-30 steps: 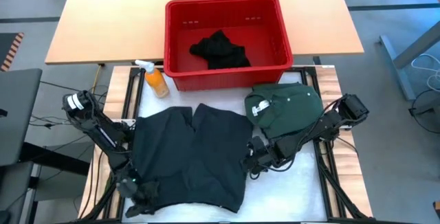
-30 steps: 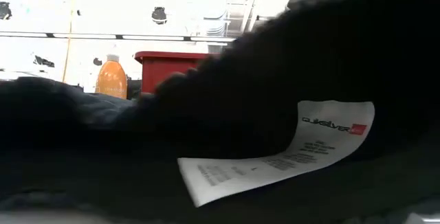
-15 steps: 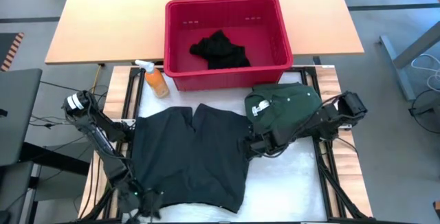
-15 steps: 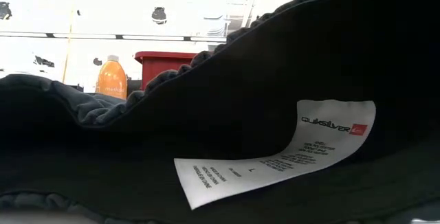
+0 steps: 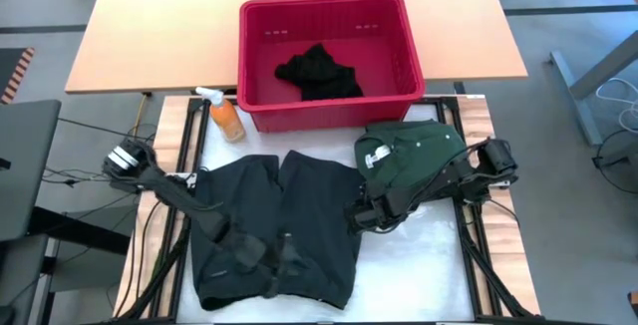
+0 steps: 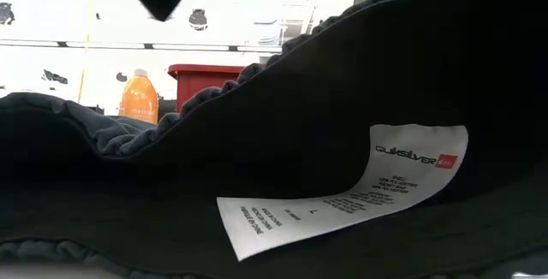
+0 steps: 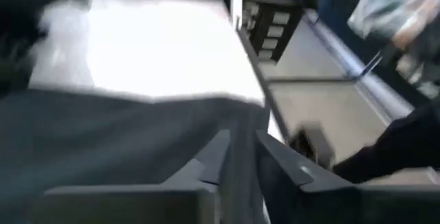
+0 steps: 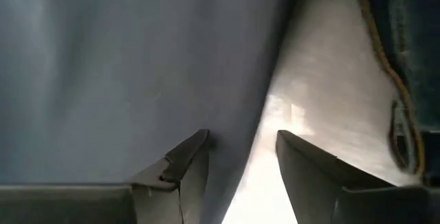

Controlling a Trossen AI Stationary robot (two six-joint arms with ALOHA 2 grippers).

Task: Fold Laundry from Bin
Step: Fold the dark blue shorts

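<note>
Step in hand: folding the dark shorts (image 5: 274, 227) spread on the white table mat (image 5: 419, 270); they still lie flat and unfolded, with the left arm across them.
Doing it well: the folded edge should land square on the layer beneath, with the right side pinned so the cloth does not drag; the carried edge should be let go only once it lies flat, otherwise it will bunch.
Left gripper (image 5: 284, 255): over the lower middle of the shorts, fingers (image 7: 206, 165) close together with a narrow gap; dark cloth lies directly beneath and ahead of them, but whether a fold is pinched between them cannot be told.
Right gripper (image 5: 361, 215): at the shorts' right edge, jaws parted, one finger (image 8: 185, 159) over the grey-blue cloth, the other over the bare mat; nothing clamped.
Shorts' label (image 6: 342, 185): white tag hanging inside the waistband.
Folded green garment (image 5: 409, 153): just behind the right gripper.
Red bin (image 5: 324, 11): well beyond both grippers, a black garment (image 5: 319, 72) inside.
Orange spray bottle (image 5: 223, 114): beside the bin's left corner.
</note>
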